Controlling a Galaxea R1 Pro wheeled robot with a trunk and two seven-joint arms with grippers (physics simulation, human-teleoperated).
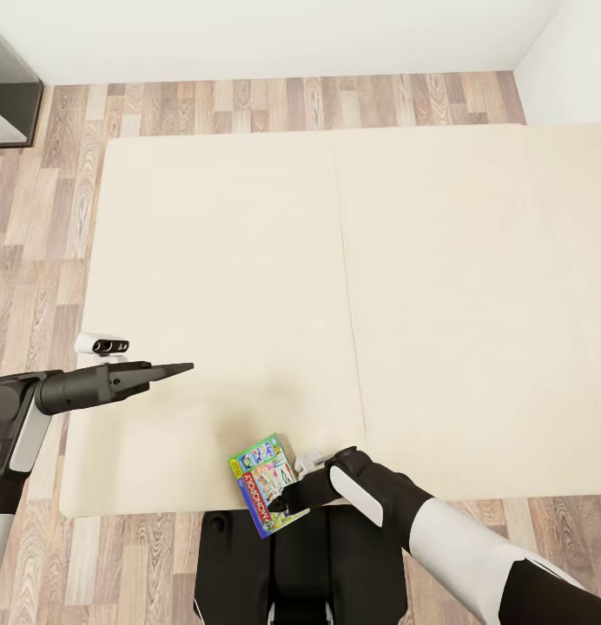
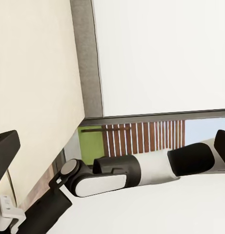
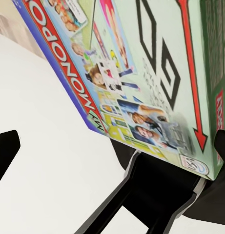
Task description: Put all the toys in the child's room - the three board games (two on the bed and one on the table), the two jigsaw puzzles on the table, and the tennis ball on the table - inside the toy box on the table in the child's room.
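We reach for the flat white-green Monopoly board game (image 1: 266,484) at the beige bed's (image 1: 335,286) six o'clock edge.
Our right gripper (image 1: 287,502) is open over it; our left gripper (image 1: 175,371), hovering at eight o'clock, is spread.

red banner reading MONOPOLY on board game box (image 3: 141,73)
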